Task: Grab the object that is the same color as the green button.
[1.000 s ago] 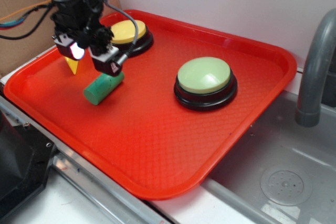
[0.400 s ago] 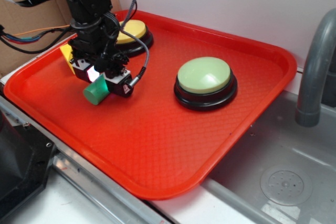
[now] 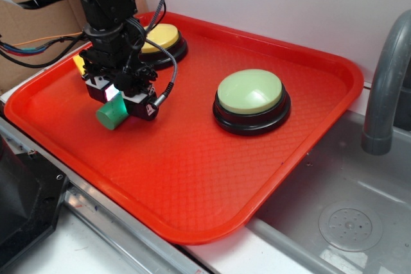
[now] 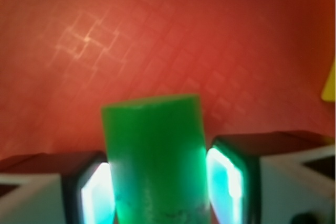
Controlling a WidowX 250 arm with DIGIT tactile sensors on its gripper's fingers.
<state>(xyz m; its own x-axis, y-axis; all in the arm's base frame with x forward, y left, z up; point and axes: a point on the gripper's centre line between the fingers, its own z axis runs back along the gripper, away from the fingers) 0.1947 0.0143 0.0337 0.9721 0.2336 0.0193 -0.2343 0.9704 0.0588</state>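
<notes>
The gripper (image 3: 119, 97) is standing low over the left part of the red tray (image 3: 192, 184), its two fingers (image 4: 228, 179) closed in against the sides of the green cylinder (image 3: 110, 114). In the wrist view the cylinder (image 4: 155, 156) is sitting squarely between the lit pads, filling the gap, with its flat end pointing toward 12 o'clock. No gap is showing between pad and cylinder on either side, though the blur is leaving it unclear whether the cylinder is lifted or resting on the tray. In the exterior view its round end is poking out from under the gripper toward 7 o'clock.

The green button (image 3: 250, 101) is sitting well apart at 3 o'clock from the gripper. The yellow button (image 3: 157, 40) is lying near at 1 o'clock, partly behind the arm. A yellow block (image 3: 78, 62) is peeking out just beside the gripper at 10 o'clock, also showing at the right edge of the wrist view.

The tray's left rim is lying near at 9 o'clock. Bare tray floor is stretching from 4 to 6 o'clock. A sink (image 3: 347, 216) and grey faucet (image 3: 385, 88) are lying beyond the right rim.
</notes>
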